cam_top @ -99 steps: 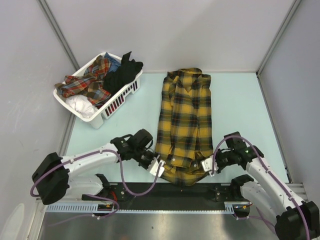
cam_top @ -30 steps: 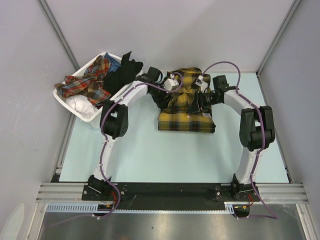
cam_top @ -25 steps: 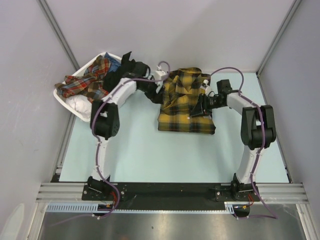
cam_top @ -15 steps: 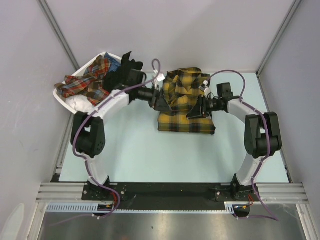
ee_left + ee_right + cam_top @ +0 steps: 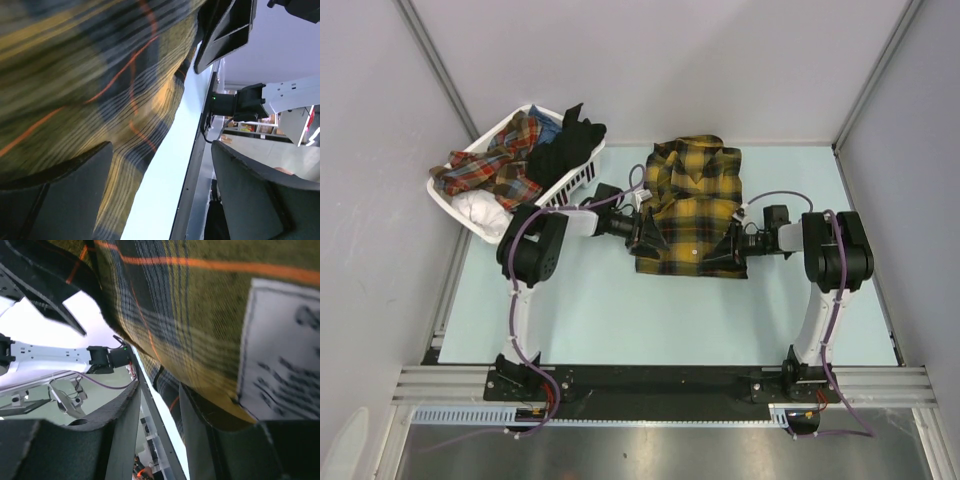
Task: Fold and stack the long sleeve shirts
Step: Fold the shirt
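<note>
One of the long sleeve shirts, mustard-yellow and black plaid (image 5: 692, 205), lies folded in half on the pale table, collar to the rear. My left gripper (image 5: 646, 236) sits low at the shirt's near left edge, jaws wide open; in the left wrist view (image 5: 161, 150) the plaid cloth (image 5: 100, 75) drapes past one finger (image 5: 55, 200) and nothing is pinched. My right gripper (image 5: 731, 244) rests at the near right edge, jaws partly open (image 5: 159, 390). The shirt (image 5: 190, 300) and its white care label (image 5: 280, 370) lie past one finger (image 5: 225, 450), not clamped.
A white slatted basket (image 5: 518, 243) stands at the rear left, holding a red plaid garment (image 5: 492, 165), black cloth (image 5: 565, 145) and white cloth (image 5: 480, 210). Grey walls close in on three sides. The black base rail (image 5: 650, 385) runs along the near edge.
The shirt, earlier laid out full length, is now folded in half. Both grippers have swung from where the hem lay to the near fold edge, and the left jaws have widened.
</note>
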Robot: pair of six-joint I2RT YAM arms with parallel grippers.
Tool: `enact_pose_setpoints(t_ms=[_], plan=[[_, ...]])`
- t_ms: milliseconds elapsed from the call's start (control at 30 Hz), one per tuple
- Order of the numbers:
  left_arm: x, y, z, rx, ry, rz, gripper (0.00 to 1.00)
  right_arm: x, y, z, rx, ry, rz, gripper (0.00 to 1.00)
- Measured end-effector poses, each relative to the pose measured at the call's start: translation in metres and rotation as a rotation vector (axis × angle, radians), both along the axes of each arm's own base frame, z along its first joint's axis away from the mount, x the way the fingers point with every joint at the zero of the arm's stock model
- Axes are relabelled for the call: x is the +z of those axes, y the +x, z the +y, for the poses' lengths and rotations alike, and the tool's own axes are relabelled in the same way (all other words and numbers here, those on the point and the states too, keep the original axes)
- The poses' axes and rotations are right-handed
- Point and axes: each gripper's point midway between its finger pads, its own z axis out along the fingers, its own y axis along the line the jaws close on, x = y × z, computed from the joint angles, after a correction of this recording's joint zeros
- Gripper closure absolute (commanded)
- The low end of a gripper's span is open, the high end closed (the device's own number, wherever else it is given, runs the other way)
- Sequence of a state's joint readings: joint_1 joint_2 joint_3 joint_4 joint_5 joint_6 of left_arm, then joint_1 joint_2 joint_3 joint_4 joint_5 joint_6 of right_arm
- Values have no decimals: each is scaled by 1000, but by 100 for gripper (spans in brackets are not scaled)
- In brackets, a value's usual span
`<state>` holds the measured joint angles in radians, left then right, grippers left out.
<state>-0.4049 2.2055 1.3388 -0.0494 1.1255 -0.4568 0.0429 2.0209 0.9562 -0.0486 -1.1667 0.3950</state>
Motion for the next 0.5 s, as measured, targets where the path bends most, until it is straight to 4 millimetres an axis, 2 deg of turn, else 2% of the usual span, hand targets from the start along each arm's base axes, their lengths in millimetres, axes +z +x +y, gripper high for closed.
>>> enact_pose_setpoints(t_ms=[100, 200, 300, 367, 400, 433, 500], plan=[[1, 2, 10, 27, -13, 13, 1, 0, 0, -7, -18, 18, 9, 52], [6, 1, 15, 24, -12, -15, 1, 2, -3, -17, -31, 33, 23, 45], [13, -7, 19, -10, 10, -90, 0, 8, -7, -27, -39, 26, 22, 35], [25, -17, 20, -53, 19, -161, 1, 16, -9, -31, -34, 11, 0, 25], [34, -24, 18, -80, 13, -195, 0, 22, -11, -29, -26, 7, -13, 21], [44, -30, 14, -105, 3, -227, 1, 31, -12, -25, -11, 4, -37, 10], [58, -42, 1, -151, -24, -276, 1, 50, -14, -10, 31, 5, -105, 3]])
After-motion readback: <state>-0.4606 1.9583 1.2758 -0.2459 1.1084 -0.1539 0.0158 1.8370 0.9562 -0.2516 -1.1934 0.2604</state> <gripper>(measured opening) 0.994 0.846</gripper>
